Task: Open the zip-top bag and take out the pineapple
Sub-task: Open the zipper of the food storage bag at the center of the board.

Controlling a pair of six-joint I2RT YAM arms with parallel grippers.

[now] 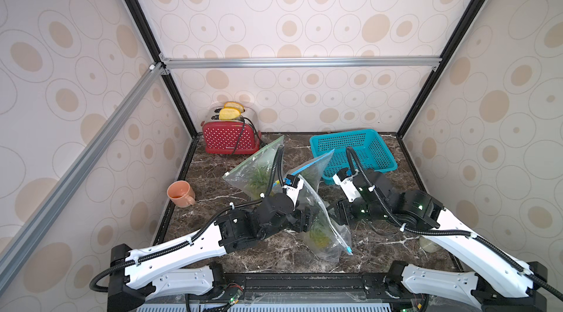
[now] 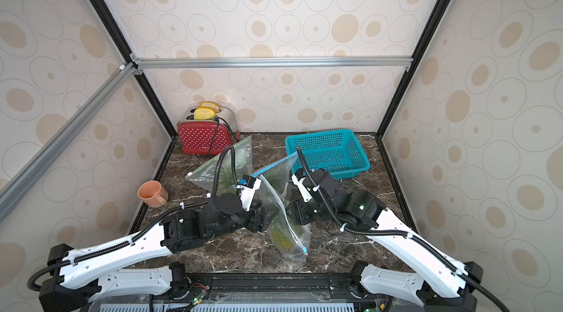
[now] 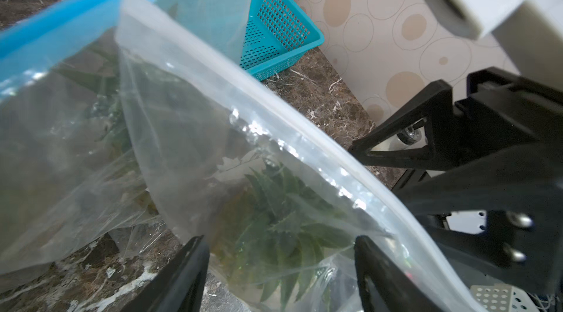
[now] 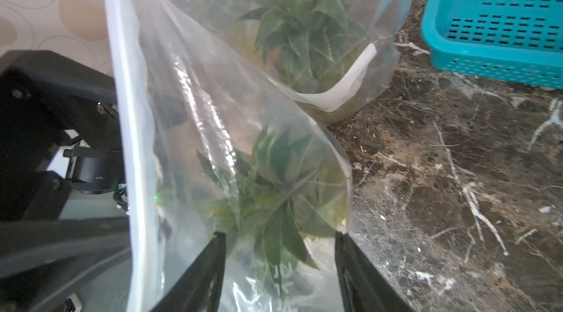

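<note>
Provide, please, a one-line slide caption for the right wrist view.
Right gripper astride the nearer clear zip-top bag, pineapple leaves inside; teal basket nearby.

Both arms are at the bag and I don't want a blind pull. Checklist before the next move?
1. Contents: pineapple inside the front bag: ok.
2. Zip on the front bag opened: cannot tell; the blue slider sits at its near end.
3. Placement, left gripper: jaws apart, straddling the bag at the leaves: ok. Contact: cannot tell.
4. Placement, right gripper: jaws apart, straddling the bag from the opposite side: ok.
5. Neighbour, blue-strip bag, clear of the front bag: cannot tell; it is directly behind and overlaps it in view.
</note>
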